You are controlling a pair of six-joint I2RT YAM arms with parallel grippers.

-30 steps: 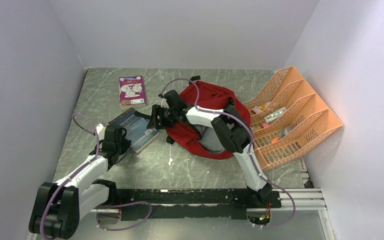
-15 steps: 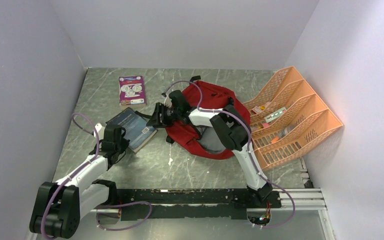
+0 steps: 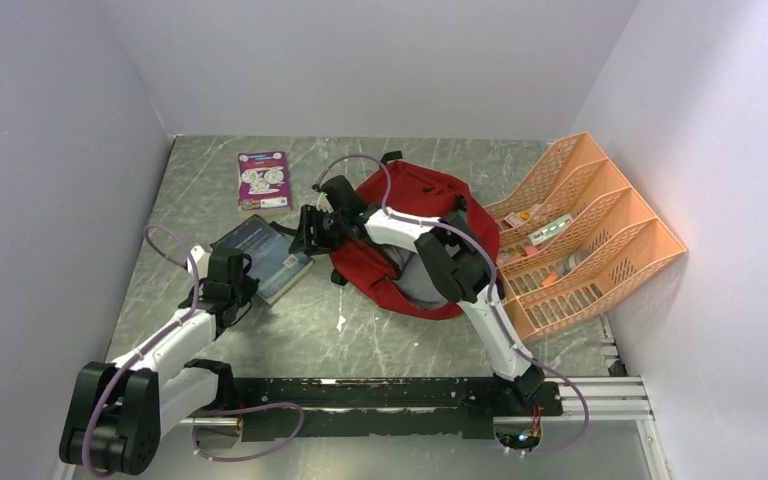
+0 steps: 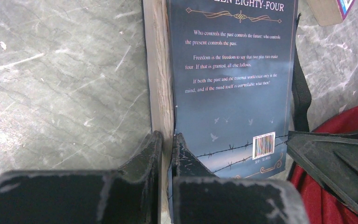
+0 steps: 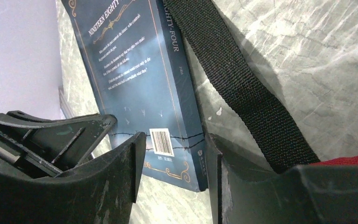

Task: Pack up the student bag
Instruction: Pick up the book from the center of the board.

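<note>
We see left gripper (image 4: 168, 140), jaws pressed together, at near edge of dark blue book (image 4: 233, 93), barcode side up on grey bench (image 4: 60, 84). Black strap (image 4: 300, 88) along book's right edge. Red student bag (image 4: 354, 119) near right, behind right gripper's finger (image 4: 328, 156).

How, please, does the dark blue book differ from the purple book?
The dark blue book has a dark cover with a barcode; the purple book has a bright illustrated one. The dark blue book lies askew; the purple book sits straighter. The left hand is shut on the dark blue book and the open right hand straddles its corner; the purple book is untouched. Both lie flat, closed.
</note>
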